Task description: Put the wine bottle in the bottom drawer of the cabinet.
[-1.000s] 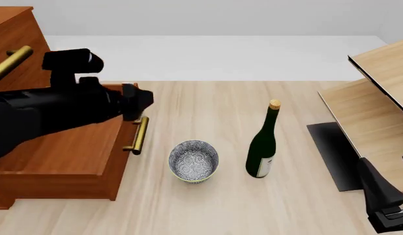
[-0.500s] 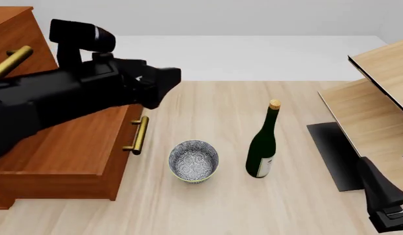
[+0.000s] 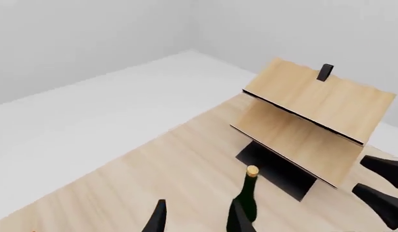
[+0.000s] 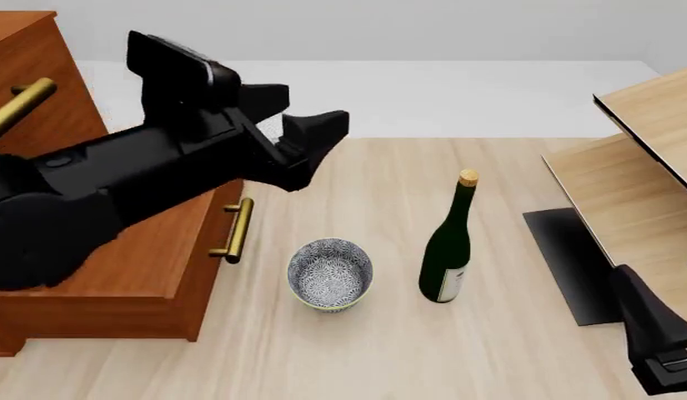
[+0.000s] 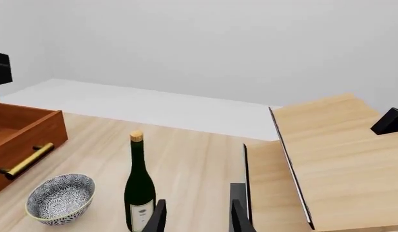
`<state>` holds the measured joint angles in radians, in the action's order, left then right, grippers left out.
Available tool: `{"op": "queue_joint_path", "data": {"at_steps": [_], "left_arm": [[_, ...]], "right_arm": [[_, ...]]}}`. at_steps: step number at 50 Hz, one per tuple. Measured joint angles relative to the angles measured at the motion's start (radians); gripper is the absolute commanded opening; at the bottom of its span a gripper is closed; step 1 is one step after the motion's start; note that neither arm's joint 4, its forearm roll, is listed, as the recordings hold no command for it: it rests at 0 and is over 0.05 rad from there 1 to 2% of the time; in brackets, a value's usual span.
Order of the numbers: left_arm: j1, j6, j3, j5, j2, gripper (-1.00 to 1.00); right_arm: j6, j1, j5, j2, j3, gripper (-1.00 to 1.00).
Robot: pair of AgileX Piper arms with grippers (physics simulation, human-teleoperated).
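Standing upright in the left wrist view, the wine bottle (image 3: 245,205) shows its gold cap and neck on the table (image 3: 154,169), with the left gripper (image 3: 195,220) fingers spread apart and empty, one finger overlapping the bottle's lower part in the picture; contact cannot be told. The pale shelf unit (image 3: 315,121) sits beyond the bottle. Front view: wine bottle (image 4: 446,250) stands upright near table centre, apart from everything, the speckled bowl (image 4: 330,273) just to its left. Bottom drawer (image 4: 121,258) is pulled out from the cabinet (image 4: 27,92) at the left, brass handle (image 4: 237,231) facing the bowl. Left gripper (image 4: 304,133) hangs above the drawer's far right corner, jaws released, holding nothing, well left of the bottle. Right arm (image 4: 655,333) is at the near right edge; its fingers are in sight here. Right wrist view: right gripper (image 5: 197,215) fingers parted, empty, bottle (image 5: 139,186) beyond them, bowl (image 5: 60,197) and open drawer (image 5: 25,140) further left, shelf (image 5: 334,159) on the right.
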<state>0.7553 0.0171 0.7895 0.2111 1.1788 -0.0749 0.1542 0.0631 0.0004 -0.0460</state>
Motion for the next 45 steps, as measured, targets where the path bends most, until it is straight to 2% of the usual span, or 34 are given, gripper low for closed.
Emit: {"op": "queue_joint_path", "data": {"at_steps": [12,45], "left_arm": [[0.039,-0.041,0.015,0.076,0.066,1.00],[0.111,-0.053,0.105,0.165,0.240,1.00]], "right_arm": [[-0.002,-0.002,-0.001,0.000,-0.001,1.00],[-0.005,0.002,-0.005,0.000,0.000,1.00]]}}
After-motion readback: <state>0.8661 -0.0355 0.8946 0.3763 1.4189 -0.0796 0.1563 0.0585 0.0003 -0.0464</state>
